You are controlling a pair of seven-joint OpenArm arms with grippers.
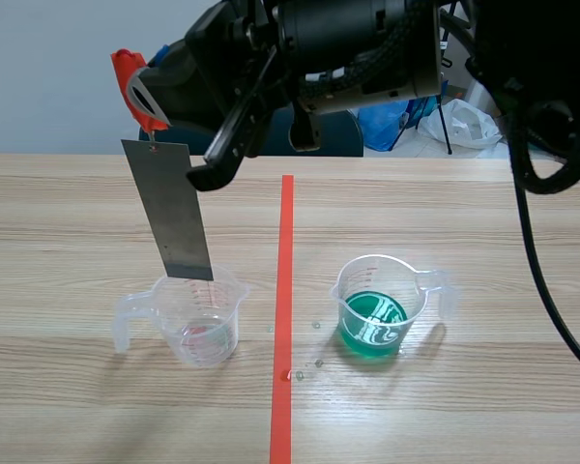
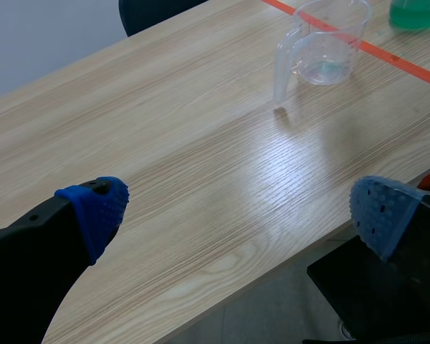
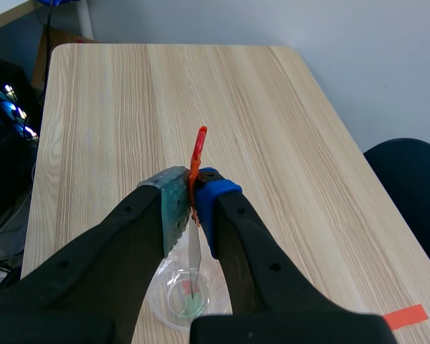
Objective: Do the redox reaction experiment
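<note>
Right tool (image 1: 147, 97): we see it clenched on an orange-red clip (image 1: 126, 68), raised above the surface (image 1: 68, 222); its arm crosses the top of the scene view.
Metal strip (image 1: 170, 208): grey and flat, hanging from the clip. Its lower edge sits level with the rim of the clear beaker (image 1: 205, 324); we cannot tell whether it dips inside.
Clear beaker: on the surface, beside the tape line (image 1: 284, 290), with a little liquid at the bottom whose colour we cannot settle. In the right wrist view the fingers hide part of it.
Green beaker (image 1: 375, 307): across the tape line, holding green liquid; cut off in the left wrist view.
Left tool (image 2: 240, 209): released, blue pads (image 2: 100, 208) wide apart, near the surface's edge, well apart from both beakers.
Droplets (image 1: 316, 325): a few by the tape line, too small for us to make out.
</note>
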